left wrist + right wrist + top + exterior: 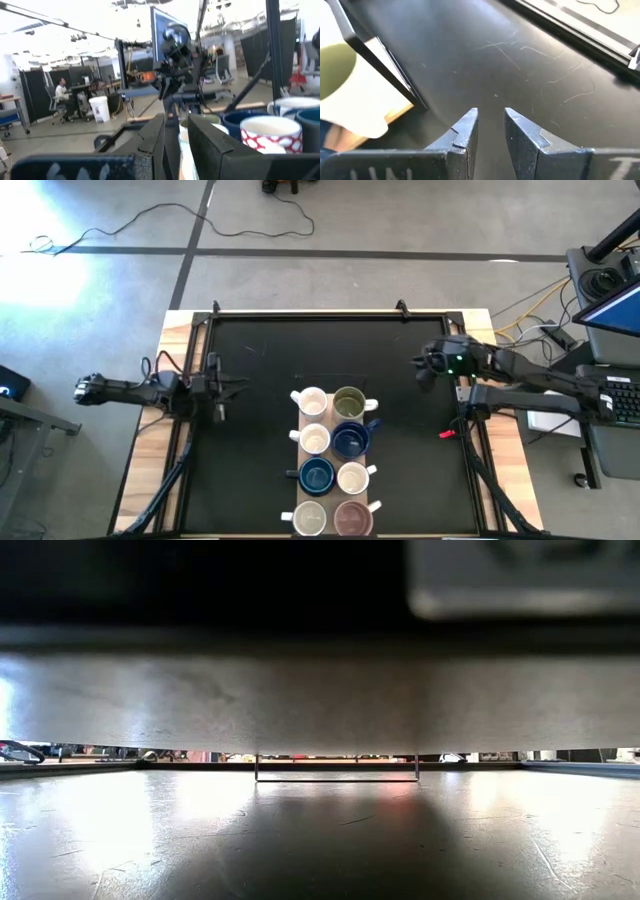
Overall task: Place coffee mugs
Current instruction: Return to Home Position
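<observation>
the eight coffee mugs (pixel 350 440) stand two by four mid black mat (pixel 270 350), the left gripper (pixel 224 388) at its left edge and the right gripper (pixel 420 368) near its right edge, both slack and empty, so retreat looks unobstructed.

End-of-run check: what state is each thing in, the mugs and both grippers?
Mugs: eight, upright, empty, in two columns of four.
Left gripper: slightly open, empty, left of the mugs.
Right gripper: slightly open, empty, right of the mugs.
</observation>
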`<control>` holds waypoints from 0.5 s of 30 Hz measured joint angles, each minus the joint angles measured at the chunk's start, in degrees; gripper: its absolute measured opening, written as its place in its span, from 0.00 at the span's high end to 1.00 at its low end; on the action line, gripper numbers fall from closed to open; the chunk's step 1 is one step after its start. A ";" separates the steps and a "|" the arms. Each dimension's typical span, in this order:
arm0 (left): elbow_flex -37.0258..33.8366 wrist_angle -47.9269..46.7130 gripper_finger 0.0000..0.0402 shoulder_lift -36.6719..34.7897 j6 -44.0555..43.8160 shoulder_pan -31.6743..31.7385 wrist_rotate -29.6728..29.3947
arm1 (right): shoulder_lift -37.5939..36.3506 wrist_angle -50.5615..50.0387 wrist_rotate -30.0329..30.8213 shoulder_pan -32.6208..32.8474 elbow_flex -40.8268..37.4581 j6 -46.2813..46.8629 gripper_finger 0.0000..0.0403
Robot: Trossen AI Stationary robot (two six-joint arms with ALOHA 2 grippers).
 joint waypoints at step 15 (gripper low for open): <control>0.00 -0.04 0.83 -4.90 0.02 -0.07 0.02 | -27.70 2.03 0.06 -0.01 -8.72 3.39 0.79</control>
